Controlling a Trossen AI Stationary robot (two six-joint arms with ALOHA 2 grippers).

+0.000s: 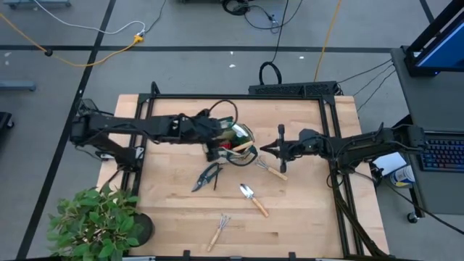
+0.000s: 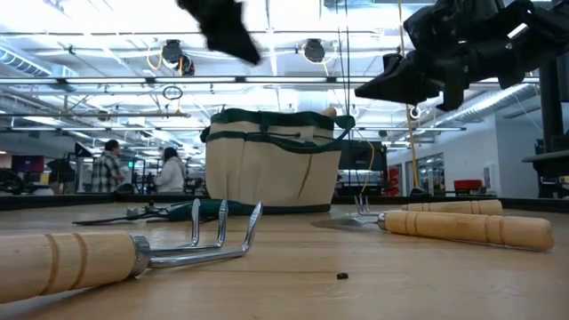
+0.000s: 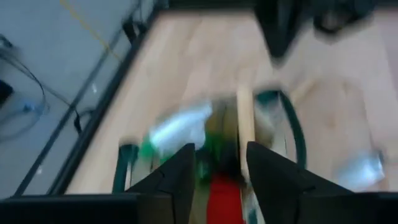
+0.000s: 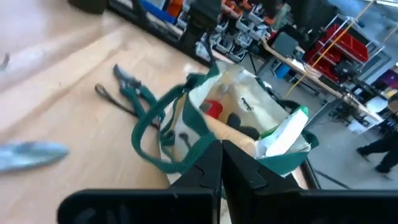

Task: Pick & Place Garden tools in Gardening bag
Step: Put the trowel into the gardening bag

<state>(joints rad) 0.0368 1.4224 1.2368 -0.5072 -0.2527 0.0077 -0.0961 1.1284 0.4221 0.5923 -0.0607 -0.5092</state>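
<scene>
The beige gardening bag (image 1: 243, 136) with green trim stands upright at the table's middle. It holds a red glove (image 4: 212, 109), a green spray bottle with a white top (image 4: 283, 134) and a wooden handle (image 3: 245, 121). My left gripper (image 3: 219, 155) is open and empty just above the bag's left side (image 1: 221, 142). My right gripper (image 4: 221, 149) is shut and empty, in the air to the right of the bag (image 1: 263, 149). The dark pruning shears (image 1: 208, 176), a wooden-handled trowel (image 1: 254, 198) (image 1: 272, 170) and two rakes (image 1: 219, 230) lie flat on the table.
A leafy potted plant (image 1: 98, 221) stands at the near left corner. A black frame (image 1: 239, 96) runs along the table's far edge and sides. In the low view one rake (image 2: 133, 253) lies nearest the camera and a trowel (image 2: 467, 228) to its right. People show far off in the room.
</scene>
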